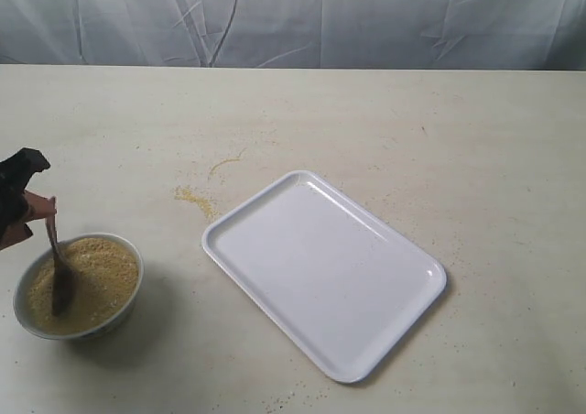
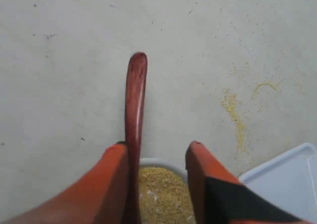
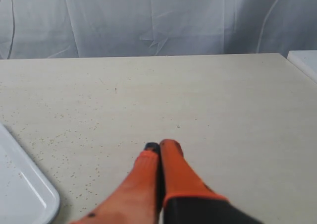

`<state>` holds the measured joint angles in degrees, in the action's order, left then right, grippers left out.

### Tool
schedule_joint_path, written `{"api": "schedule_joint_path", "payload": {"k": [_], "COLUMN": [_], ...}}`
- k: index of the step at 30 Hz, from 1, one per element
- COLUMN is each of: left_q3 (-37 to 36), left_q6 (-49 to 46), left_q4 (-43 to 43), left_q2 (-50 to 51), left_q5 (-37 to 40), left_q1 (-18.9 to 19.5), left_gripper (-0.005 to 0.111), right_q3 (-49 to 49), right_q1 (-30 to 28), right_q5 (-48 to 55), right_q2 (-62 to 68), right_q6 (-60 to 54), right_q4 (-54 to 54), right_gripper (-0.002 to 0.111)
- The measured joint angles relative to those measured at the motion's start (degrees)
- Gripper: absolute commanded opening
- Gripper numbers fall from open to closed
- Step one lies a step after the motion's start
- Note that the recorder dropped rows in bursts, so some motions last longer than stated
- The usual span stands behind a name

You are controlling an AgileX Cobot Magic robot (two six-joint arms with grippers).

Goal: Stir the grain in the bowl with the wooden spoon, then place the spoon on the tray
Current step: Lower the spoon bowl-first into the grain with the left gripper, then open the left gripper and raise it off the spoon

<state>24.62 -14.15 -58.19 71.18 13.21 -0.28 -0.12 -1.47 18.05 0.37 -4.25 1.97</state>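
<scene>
Grain: pale sandy yellow
Spill: same yellow, thin streak
Bowl: white-grey
Spoon: dark reddish brown
Tray: plain white
Table: cream, flecked with yellow
Left gripper: orange, some black
Right gripper: orange, some black
Backdrop: creased grey-white

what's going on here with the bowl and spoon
The left end effector is at the wooden spoon, which stands in the grain in the bowl. Its handle touches one finger only, jaws apart. The tray holds nothing yet. The right end effector is shut over the table.
</scene>
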Motion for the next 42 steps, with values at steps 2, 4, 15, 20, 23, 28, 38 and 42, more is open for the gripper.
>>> {"api": "schedule_joint_path", "payload": {"k": [2, 4, 15, 20, 23, 28, 38, 42], "left_q3": [0.0, 0.0, 0.26, 4.91, 8.98, 13.61, 14.23, 14.23], "left_q6": [0.0, 0.0, 0.0, 0.0, 0.0, -1.92, -22.15, -36.84], "left_q4": [0.0, 0.14, 7.08, 18.26, 23.3, 26.01, 8.74, -8.7], "left_q2": [0.0, 0.0, -1.23, -4.69, -6.88, -7.39, -2.6, 2.75], "left_q5": [0.0, 0.0, 0.93, 3.95, 6.09, 7.11, 0.07, 5.33], "left_q1": [0.0, 0.0, 0.0, 0.0, 0.47, 3.14, 9.55, 14.27], "left_gripper": [0.046, 0.047, 0.044, 0.013, 0.0, 0.0, 0.0, 0.0], "right_q3": [0.0, 0.0, 0.0, 0.0, 0.0, 0.0, 0.0, 0.0], "right_q1": [0.0, 0.0, 0.0, 0.0, 0.0, 0.0, 0.0, 0.0], "right_q5": [0.0, 0.0, 0.0, 0.0, 0.0, 0.0, 0.0, 0.0], "right_q2": [0.0, 0.0, 0.0, 0.0, 0.0, 0.0, 0.0, 0.0], "right_q6": [0.0, 0.0, 0.0, 0.0, 0.0, 0.0, 0.0, 0.0], "right_q4": [0.0, 0.0, 0.0, 0.0, 0.0, 0.0, 0.0, 0.0], "right_gripper": [0.0, 0.0, 0.0, 0.0, 0.0, 0.0, 0.0, 0.0]}}
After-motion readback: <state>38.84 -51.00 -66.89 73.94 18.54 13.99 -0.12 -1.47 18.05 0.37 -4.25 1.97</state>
